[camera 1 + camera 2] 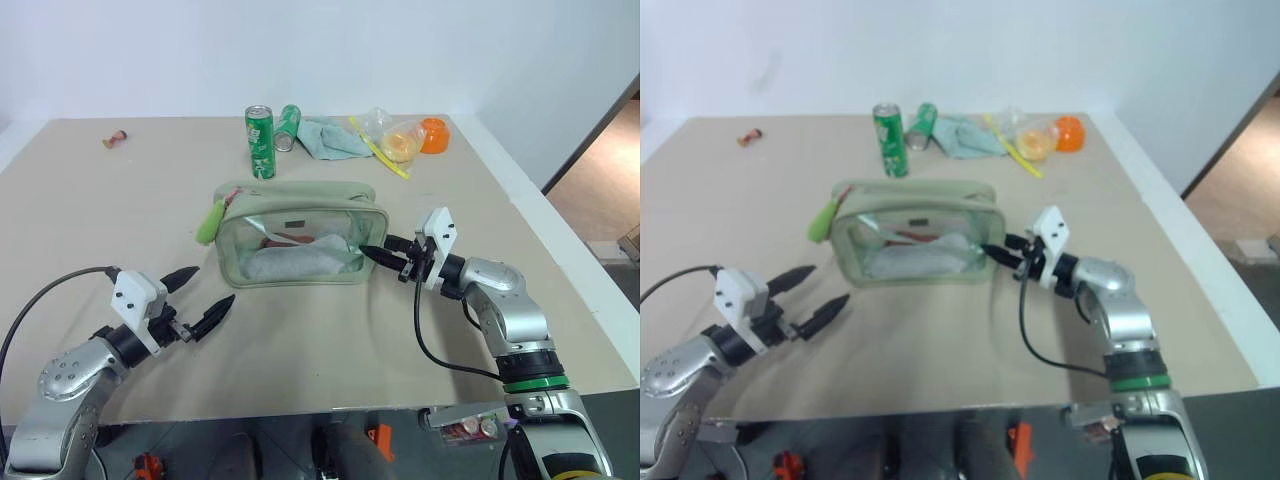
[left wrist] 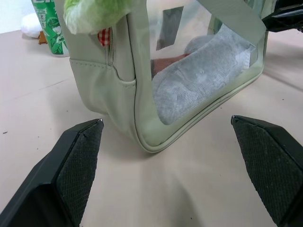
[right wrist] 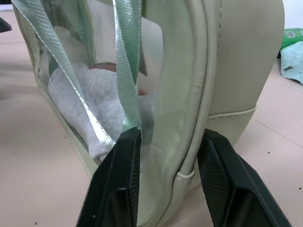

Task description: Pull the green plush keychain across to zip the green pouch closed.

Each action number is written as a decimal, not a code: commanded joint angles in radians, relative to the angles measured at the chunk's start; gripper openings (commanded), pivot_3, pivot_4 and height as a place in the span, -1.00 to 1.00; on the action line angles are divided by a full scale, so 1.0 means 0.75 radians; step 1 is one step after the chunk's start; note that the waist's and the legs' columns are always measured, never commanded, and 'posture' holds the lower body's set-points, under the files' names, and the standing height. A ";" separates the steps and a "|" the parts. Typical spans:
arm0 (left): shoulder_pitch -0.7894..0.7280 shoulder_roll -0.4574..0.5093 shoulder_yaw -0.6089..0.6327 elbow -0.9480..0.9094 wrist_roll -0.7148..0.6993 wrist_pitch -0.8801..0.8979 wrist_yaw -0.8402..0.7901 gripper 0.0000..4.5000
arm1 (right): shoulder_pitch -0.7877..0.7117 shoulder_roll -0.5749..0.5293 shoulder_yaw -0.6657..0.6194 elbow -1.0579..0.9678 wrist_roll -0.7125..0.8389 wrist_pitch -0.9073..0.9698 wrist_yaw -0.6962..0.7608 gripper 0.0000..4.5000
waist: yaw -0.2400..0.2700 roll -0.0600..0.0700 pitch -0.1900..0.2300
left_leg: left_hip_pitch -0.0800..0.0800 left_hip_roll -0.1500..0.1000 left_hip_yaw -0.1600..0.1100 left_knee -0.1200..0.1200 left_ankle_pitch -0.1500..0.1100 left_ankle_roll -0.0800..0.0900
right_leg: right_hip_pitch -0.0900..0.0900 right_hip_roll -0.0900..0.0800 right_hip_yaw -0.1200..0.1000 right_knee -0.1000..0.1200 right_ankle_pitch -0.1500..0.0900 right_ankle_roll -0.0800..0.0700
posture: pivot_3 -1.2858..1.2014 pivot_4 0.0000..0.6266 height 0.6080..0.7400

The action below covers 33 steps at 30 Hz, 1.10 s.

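Green plush keychain [image 1: 209, 222] hangs at the left end of the green pouch [image 1: 295, 245], which stands in the middle of the table [image 1: 300, 350]. The step seems to be bracing the pouch: the right gripper [image 1: 382, 256] has its fingers narrowed around the pouch's right end edge. Next, the left gripper [image 1: 203, 297], wide open and empty just before the pouch, must reach the keychain.

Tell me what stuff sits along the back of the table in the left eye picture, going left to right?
Small red and tan thing → standing green can → tipped-over green can → teal cloth → yellow-green stick → orange cup.
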 commanded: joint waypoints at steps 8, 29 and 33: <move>0.005 0.016 0.025 -0.026 0.011 -0.031 -0.009 1.00 | 0.087 -0.080 -0.069 -0.197 0.039 0.013 0.003 -0.99 | 0.001 0.000 0.000 | -0.001 0.000 0.000 0.000 0.000 0.000 | -0.001 0.000 0.000 0.000 0.000 0.000 | 0.03 -0.52 1.00; -0.060 0.037 0.012 0.017 -0.011 -0.020 -0.082 1.00 | 0.219 -0.263 -0.098 -0.182 0.021 -0.255 0.151 -0.99 | 0.008 0.000 0.000 | 0.000 -0.003 0.000 0.000 0.000 0.000 | 0.000 -0.002 0.000 0.000 -0.001 0.001 | 0.03 -0.52 1.00; -0.089 0.039 0.017 0.008 -0.043 0.014 -0.073 1.00 | 0.103 -0.236 -0.058 0.030 -0.042 -0.420 0.186 -0.99 | 0.005 0.000 0.000 | 0.000 -0.006 0.000 0.001 0.000 0.000 | 0.000 -0.002 0.001 0.000 0.000 0.002 | 0.03 -0.52 1.00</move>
